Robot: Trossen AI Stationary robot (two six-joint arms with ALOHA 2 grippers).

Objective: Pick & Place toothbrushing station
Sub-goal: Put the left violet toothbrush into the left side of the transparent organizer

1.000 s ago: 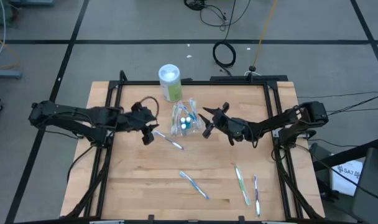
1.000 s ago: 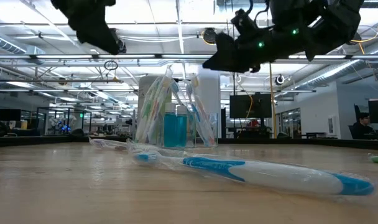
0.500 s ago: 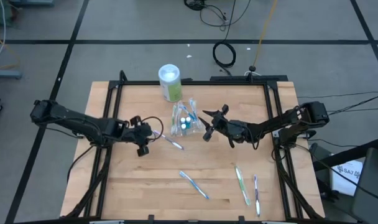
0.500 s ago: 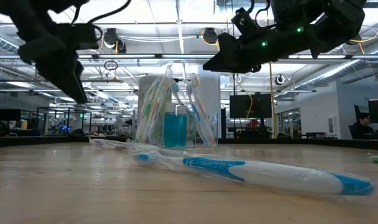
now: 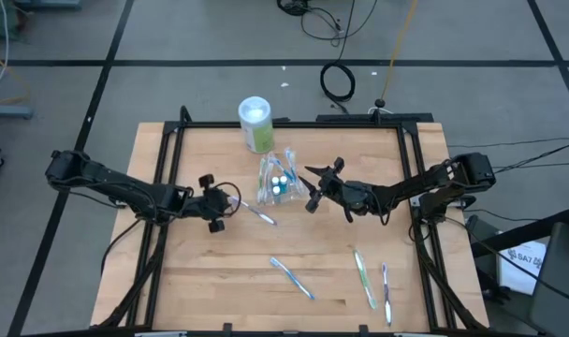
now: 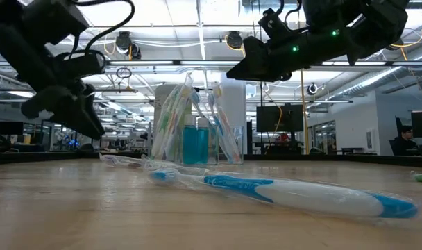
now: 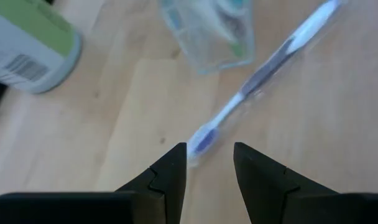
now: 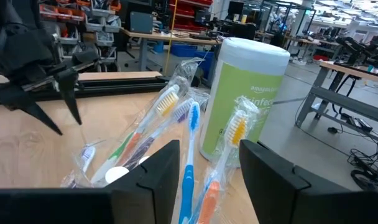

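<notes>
The left gripper (image 5: 219, 200) hangs with its jaws parted and empty just over the brush end of a wrapped purple toothbrush (image 5: 260, 214) lying near the worktop's middle. The right gripper (image 5: 314, 187), also parted and empty, hovers beside the clear plastic container (image 5: 278, 180) of toothbrushes and teal tubes toward the worktop's far edge, next to the green-and-white canister (image 5: 255, 123). Three more toothbrushes (image 5: 291, 278) lie loose toward the near edge.

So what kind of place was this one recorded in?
Most likely an open-plan robotics lab or workshop. A wooden table stands on a grey floor with loose cables; beyond it are exposed ceiling beams, workbenches and monitors.
</notes>
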